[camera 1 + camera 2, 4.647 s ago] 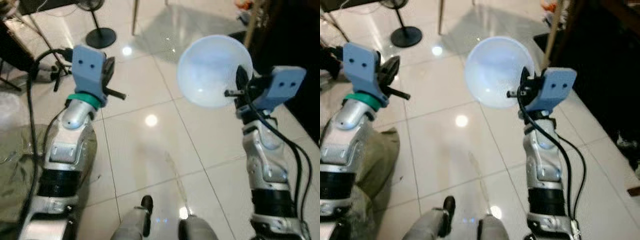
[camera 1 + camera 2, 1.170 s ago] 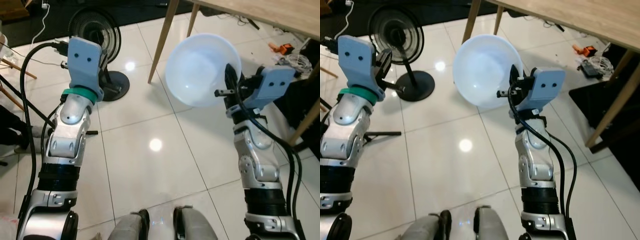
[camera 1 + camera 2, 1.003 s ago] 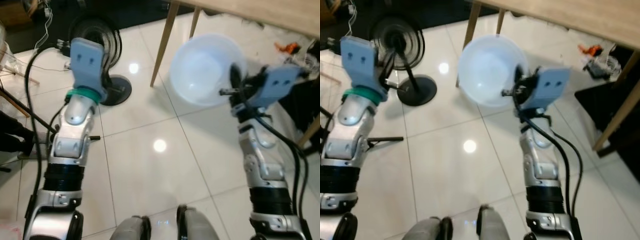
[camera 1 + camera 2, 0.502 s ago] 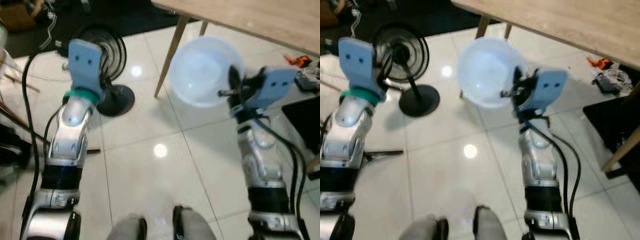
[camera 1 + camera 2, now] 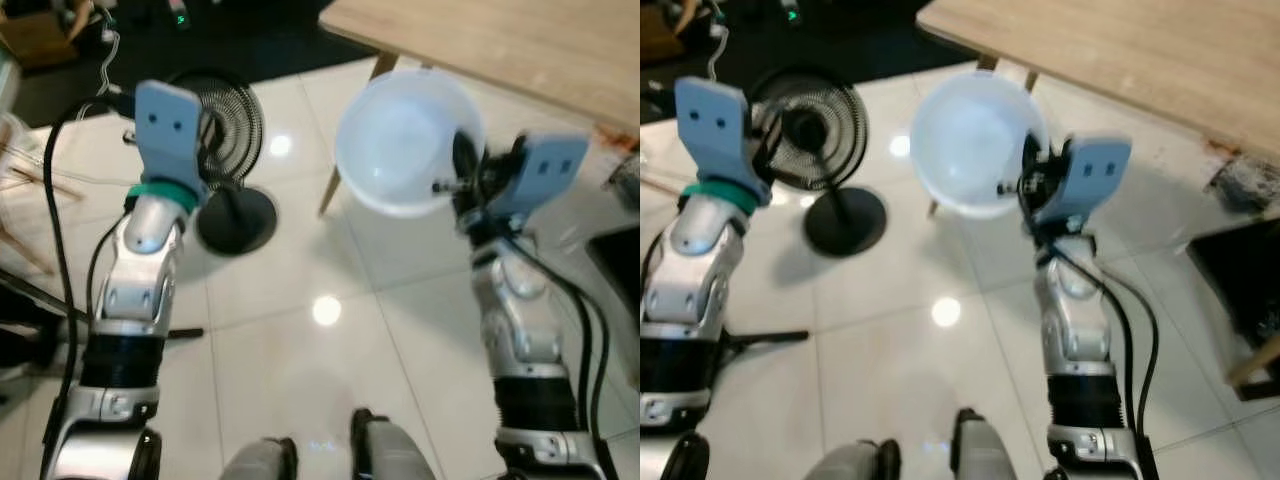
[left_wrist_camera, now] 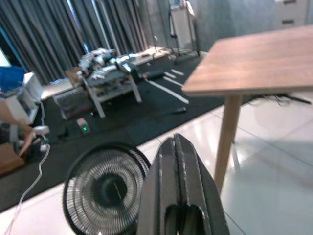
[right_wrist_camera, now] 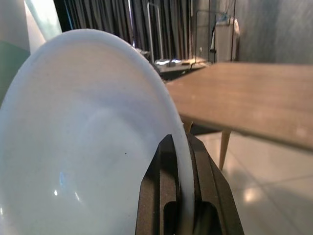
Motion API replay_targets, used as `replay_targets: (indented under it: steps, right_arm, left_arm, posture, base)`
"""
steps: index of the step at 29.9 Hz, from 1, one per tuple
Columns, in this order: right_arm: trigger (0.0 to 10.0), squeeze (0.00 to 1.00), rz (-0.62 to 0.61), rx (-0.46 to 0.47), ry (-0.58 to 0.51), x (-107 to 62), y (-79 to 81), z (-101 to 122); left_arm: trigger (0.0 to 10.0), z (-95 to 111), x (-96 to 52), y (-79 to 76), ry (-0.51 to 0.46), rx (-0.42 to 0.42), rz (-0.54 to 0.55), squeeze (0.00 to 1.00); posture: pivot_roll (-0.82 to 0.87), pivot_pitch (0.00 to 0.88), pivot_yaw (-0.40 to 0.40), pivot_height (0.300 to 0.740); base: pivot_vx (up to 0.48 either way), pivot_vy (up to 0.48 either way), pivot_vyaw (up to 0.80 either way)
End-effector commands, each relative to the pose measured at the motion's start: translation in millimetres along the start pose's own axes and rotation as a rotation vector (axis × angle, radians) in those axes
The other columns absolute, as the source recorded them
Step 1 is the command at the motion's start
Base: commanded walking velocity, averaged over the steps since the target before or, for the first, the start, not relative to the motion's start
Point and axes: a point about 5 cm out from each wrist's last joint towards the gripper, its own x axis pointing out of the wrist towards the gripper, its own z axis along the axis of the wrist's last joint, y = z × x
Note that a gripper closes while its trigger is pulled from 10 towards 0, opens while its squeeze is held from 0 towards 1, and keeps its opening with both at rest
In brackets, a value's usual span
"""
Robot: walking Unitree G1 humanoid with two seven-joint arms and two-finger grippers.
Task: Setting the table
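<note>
Closer now, the table [image 5: 1160, 60] spreads across my far right as I walk up. Fan [image 5: 225, 150] stands far left. My right gripper [image 7: 180, 161] pinches the bowl [image 5: 975, 140] by its rim, carried high; left gripper [image 6: 178, 161] is clenched, empty. Next: reach and set it on the tabletop.

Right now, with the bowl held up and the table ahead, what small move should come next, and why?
Probably a step forward toward the wooden table. The right gripper grips the white bowl by its rim, but the bowl hangs over the tile floor, short of the tabletop.
</note>
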Motion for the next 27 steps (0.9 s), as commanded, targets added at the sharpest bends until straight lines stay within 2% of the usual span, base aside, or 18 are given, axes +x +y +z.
replay_targets:
  steps: [1, 18, 27]
  right_arm:
    - [10.0, 0.00, 0.017, 0.014, -0.009, 0.4, 7.1, 0.1]
    - [10.0, 0.00, 0.016, 0.018, -0.013, 1.8, 7.1, 0.6]
    - [10.0, 0.00, 0.013, 0.025, -0.017, 2.8, 6.7, 1.0]
  left_arm:
    - [10.0, -5.0, -3.9, 8.4, 0.020, 0.008, 0.024, 0.00]
    - [10.0, -4.8, -2.4, 7.3, 0.016, 0.007, 0.017, 0.00]
    - [10.0, -5.1, -2.1, 7.2, 0.015, 0.008, 0.015, 0.00]
  posture:
    - [-0.01, 0.144, 0.102, 0.740]
    - [-0.01, 0.129, 0.106, 0.740]
    - [-0.01, 0.123, 0.105, 0.740]
  base:
    - [0.461, 0.000, 0.00]
    - [0.461, 0.000, 0.00]
    - [0.461, 0.000, -0.65]
